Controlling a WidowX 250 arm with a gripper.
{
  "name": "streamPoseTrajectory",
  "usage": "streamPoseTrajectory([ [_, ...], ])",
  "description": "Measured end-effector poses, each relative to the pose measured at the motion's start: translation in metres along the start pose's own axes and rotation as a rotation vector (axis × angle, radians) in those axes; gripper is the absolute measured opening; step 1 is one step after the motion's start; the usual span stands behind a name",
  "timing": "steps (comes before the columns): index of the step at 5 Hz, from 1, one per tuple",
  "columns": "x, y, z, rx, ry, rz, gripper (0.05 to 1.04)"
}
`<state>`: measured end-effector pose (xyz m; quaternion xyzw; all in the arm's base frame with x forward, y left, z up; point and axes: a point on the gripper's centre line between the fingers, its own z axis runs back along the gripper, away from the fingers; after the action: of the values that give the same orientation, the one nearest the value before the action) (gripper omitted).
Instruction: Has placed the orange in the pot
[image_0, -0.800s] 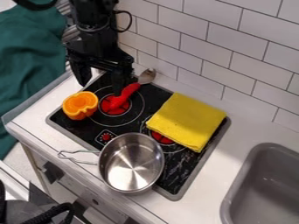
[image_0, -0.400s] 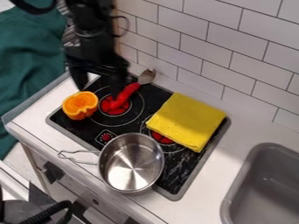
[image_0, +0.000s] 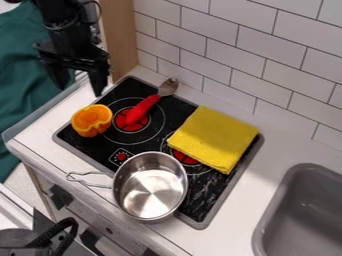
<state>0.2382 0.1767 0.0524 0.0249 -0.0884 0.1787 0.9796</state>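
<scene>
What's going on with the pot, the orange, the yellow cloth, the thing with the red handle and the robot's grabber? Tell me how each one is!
Pot: upright, uncovered, empty, on the stovetop.
Orange: cut side showing, outside the pot.
Yellow cloth: folded, lying flat.
Red-handled utensil: lying down, handle over a burner.
Gripper: fingers open, holding nothing.

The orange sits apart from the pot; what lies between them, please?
Bare stove top, with red control marks, lies between the orange and the pot in the camera view.
</scene>
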Motion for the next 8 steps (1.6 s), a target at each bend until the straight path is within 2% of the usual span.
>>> streamPoseTrajectory([
  [1, 0.002, 0.007, -0.006, -0.012, -0.009, -0.057, 1.001],
  [2, 0.005, 0.006, -0.01, -0.001, -0.015, -0.115, 1.001],
  [3, 0.001, 0.002, -0.019, -0.019, 0.015, -0.154, 1.001],
  [4, -0.005, -0.001, -0.029, -0.041, 0.041, -0.137, 1.001],
  [6, -0.014, -0.006, -0.057, -0.08, 0.137, -0.124, 1.001],
  [7, -0.012, -0.012, -0.073, -0.088, 0.188, -0.146, 1.001],
  [8, -0.007, -0.016, -0.083, -0.076, 0.221, -0.162, 1.001],
])
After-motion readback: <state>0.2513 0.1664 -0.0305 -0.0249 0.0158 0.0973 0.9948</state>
